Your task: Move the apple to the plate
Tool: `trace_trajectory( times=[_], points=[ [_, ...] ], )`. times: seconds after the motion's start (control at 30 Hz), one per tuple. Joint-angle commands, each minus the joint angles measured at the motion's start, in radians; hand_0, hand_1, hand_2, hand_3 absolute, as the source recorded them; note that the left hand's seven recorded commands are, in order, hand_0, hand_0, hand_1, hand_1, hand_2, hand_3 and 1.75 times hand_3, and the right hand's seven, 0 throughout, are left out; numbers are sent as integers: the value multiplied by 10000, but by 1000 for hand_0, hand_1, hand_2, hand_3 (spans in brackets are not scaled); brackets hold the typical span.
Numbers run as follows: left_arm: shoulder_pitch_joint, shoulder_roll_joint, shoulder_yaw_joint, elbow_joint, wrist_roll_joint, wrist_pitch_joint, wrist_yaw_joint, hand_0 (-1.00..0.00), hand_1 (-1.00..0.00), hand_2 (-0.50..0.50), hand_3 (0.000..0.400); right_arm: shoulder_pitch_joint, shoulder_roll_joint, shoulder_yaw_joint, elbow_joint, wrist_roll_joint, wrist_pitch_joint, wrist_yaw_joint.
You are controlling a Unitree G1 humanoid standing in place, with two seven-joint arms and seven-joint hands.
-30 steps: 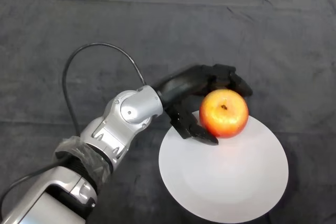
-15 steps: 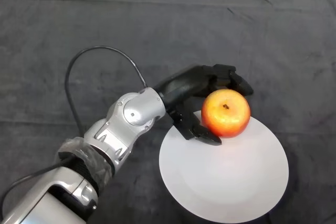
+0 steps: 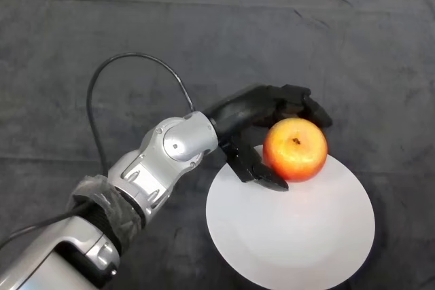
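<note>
Nearest, the silver-grey arm (image 3: 146, 174) is coming in from 7 o'clock and reaching up toward the middle of the table. Just beyond its wrist, the plate (image 3: 299, 236) is lying at about 5 o'clock from centre, one white round disc on the dark cloth (image 3: 204, 39). At the plate's 12 o'clock edge the hand (image 3: 255, 110) is clasping the apple (image 3: 296, 149): the thumb is curling under the fruit's near side, and the fingers are wrapping over its far side, so the apple is sitting between them, to the right of the palm. The apple is showing its stem end upward, with no long axis to speak of, being round. It is overlapping the plate's rim, partly above the white surface; whether it is resting on the plate or hanging just over it I cannot tell. By my judgement, the plate's centre is lying toward 6 o'clock from the apple, so that is the way any further carry would be going. Counting: one apple, one plate, one hand.
</note>
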Motion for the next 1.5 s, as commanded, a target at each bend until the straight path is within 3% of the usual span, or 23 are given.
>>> trace_trajectory(
  times=[0.03, 0.27, 0.53, 0.73, 1.0, 1.03, 1.07, 1.13, 1.2, 1.5],
  points=[
    [686, 364, -286, -377, 346, 31, 3, -1000, -1000, 0, 400, 426, 8, -75, 58, 86, 100, 36],
    [687, 577, -156, -627, 1103, -885, 863, -1000, -1000, 0, 400, 438, 7, -78, 35, 89, 109, 40],
    [1091, 590, -283, -142, 1889, -1861, 1898, -1000, -1000, 0, 400, 445, 6, -81, 20, 90, 117, 43],
    [1294, 561, -418, -106, 1983, -1715, 1847, -1000, -1000, 0, 400, 446, 6, -83, 15, 90, 121, 44],
    [1612, 728, -478, -381, 1732, -1381, 1259, -1000, -965, -18, 400, 451, 6, -84, 6, 89, 127, 46],
    [1649, 755, -473, -404, 1674, -1331, 1149, -969, -612, -178, 387, 452, 6, -85, 4, 89, 127, 46],
    [1680, 778, -468, -417, 1626, -1291, 1056, -714, 0, -357, 285, 453, 6, -85, 3, 89, 128, 47],
    [1725, 816, -455, -425, 1543, -1215, 886, -471, 0, -235, 188, 454, 6, -85, -1, 90, 130, 47],
    [1739, 840, -434, -418, 1462, -1122, 718, 0, 0, 0, 0, 456, 6, -86, -4, 90, 131, 47],
    [1703, 922, -276, -432, 1250, -695, 187, 0, 0, 0, 0, 462, 6, -89, -16, 90, 137, 50]
  ],
)
